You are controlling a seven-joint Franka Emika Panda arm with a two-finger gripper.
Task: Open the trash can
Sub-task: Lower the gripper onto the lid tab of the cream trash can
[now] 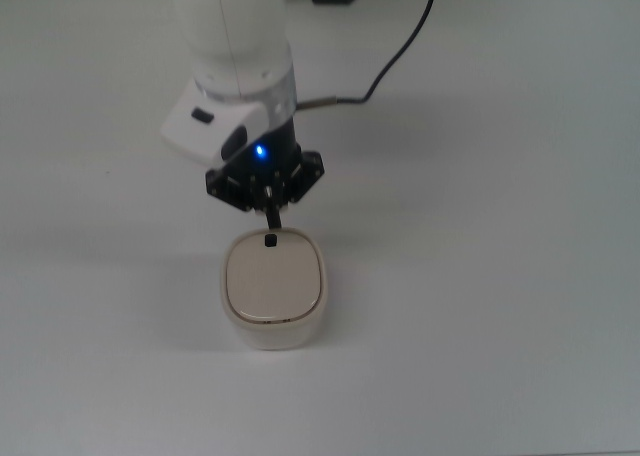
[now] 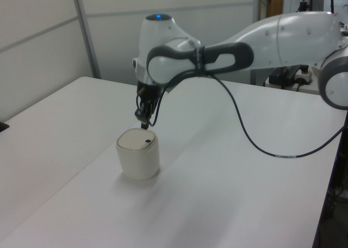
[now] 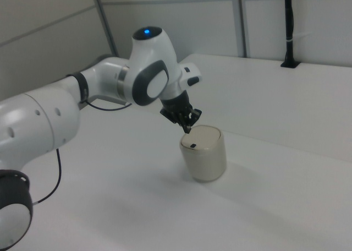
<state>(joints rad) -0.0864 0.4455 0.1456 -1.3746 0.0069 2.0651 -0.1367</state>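
The trash can [image 1: 274, 289] is a small cream-white bin with a flat beige lid, standing upright on the white table; its lid lies closed. A small black button [image 1: 270, 240] sits at the lid's far edge in the top view. My gripper [image 1: 272, 219] hangs just above and behind that button, fingers shut together into one black tip pointing down. In the left view the gripper [image 2: 143, 125] hovers right over the trash can [image 2: 138, 154] rim. The right view shows the gripper [image 3: 188, 129] just above the trash can [image 3: 204, 152] and its button [image 3: 192, 146].
The white table [image 1: 480, 306] spreads all around the bin. A black cable [image 1: 385, 66] runs from the arm across the table's far side. Wall panels [image 2: 43, 47] stand behind the table, and other equipment sits in the left view's far right.
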